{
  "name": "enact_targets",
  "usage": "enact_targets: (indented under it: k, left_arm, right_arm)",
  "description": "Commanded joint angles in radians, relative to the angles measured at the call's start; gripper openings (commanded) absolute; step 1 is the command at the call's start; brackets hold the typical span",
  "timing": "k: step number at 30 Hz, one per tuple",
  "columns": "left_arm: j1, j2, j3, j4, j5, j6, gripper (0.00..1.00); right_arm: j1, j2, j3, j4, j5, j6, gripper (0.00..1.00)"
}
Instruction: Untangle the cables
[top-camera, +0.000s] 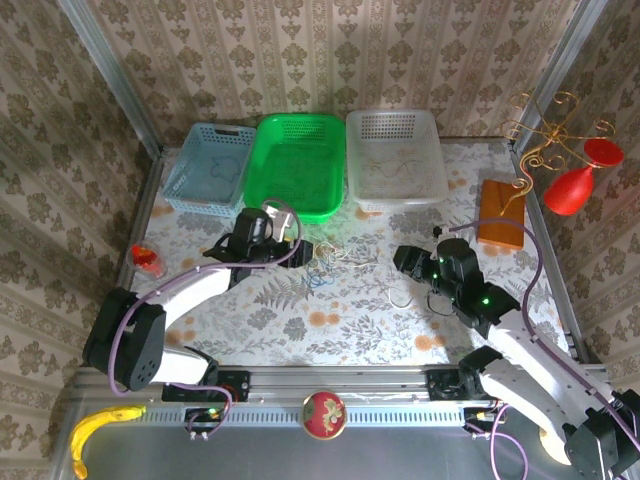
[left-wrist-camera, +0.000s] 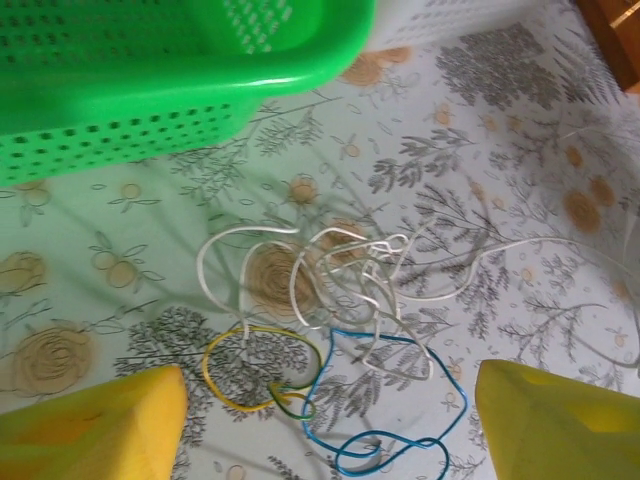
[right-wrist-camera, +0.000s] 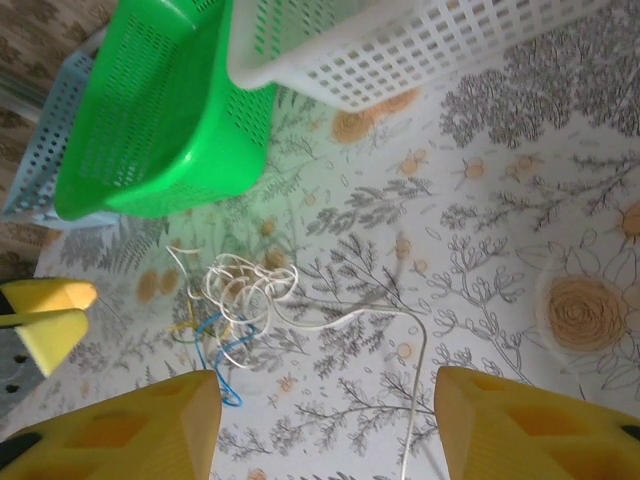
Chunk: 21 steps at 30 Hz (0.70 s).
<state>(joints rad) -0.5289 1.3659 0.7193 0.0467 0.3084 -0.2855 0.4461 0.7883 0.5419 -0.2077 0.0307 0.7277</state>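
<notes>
Nearest us, our left gripper (left-wrist-camera: 330, 440) is spread wide, pinching nothing. Our right gripper (right-wrist-camera: 325, 420) is likewise spread and empty. Just ahead of the left gripper, on the flowered table (top-camera: 350, 325), lie the cables (left-wrist-camera: 330, 300), a loose tangle of blue, yellow and whitish cords. One white strand trails toward the right gripper. Beyond stand a blue basket (top-camera: 208, 165), a green basket (top-camera: 300, 165) and a white basket (top-camera: 395, 155).
</notes>
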Motion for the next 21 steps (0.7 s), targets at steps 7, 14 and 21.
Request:
enact_targets:
  k: [7,14,21]
  left_arm:
    - [0.016,0.059,0.066,-0.053,-0.073,0.030,0.78]
    - [0.010,0.167,0.099,-0.040,-0.126,0.075,0.72]
    - [0.003,0.252,0.125,0.009,-0.146,0.113,0.68]
  right_arm:
    - [0.000,-0.058,0.156,-0.116,0.082,-0.091,0.63]
    - [0.001,-0.033,0.162,-0.081,0.008,-0.095,0.64]
    - [0.008,-0.010,0.096,0.001,-0.049,-0.046,0.64]
